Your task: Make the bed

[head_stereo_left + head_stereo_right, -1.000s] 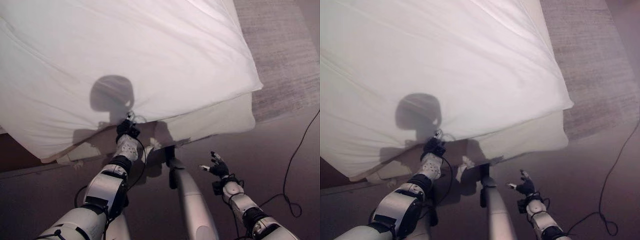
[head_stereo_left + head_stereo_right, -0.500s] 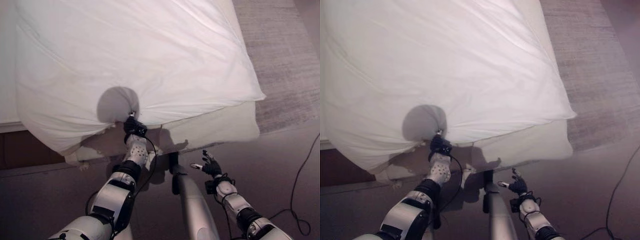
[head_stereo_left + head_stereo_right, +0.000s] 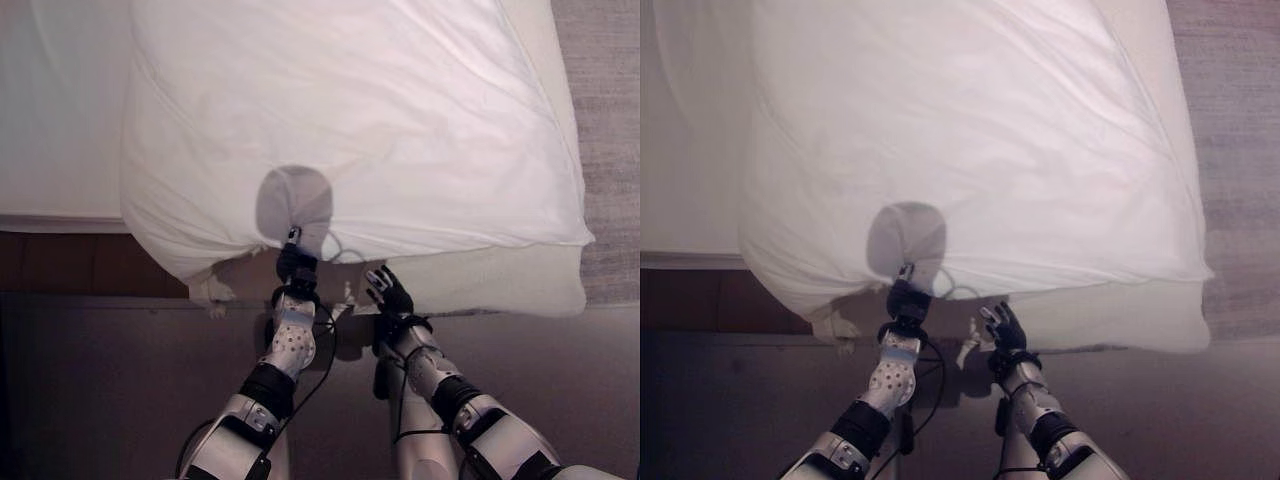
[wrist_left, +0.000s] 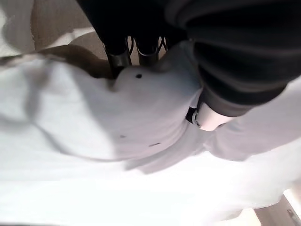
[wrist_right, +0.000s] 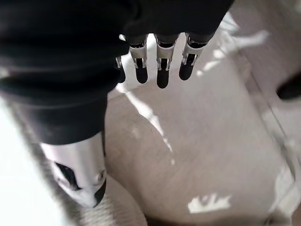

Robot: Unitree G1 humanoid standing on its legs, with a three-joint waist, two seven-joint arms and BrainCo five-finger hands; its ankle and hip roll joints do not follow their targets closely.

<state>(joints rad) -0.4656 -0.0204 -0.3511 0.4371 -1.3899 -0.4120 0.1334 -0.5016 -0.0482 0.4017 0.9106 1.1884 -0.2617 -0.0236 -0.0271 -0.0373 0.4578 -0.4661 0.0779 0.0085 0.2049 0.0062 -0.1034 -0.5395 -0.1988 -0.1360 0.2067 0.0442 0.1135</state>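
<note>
Left hand clenched on the duvet edge at 6 o'clock; right hand released, beside the mattress.

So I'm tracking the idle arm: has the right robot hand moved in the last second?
Yes. The right robot hand has moved sideways to the mattress edge.

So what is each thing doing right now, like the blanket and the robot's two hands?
White duvet: spread over the bed, near edge stopping short of the mattress's near edge, bunched where it is gripped.
Left hand: shut on the duvet's near edge.
Right hand: open, fingers straight, holding nothing, close by the mattress side.
Mattress: side uncovered below the duvet.
</note>
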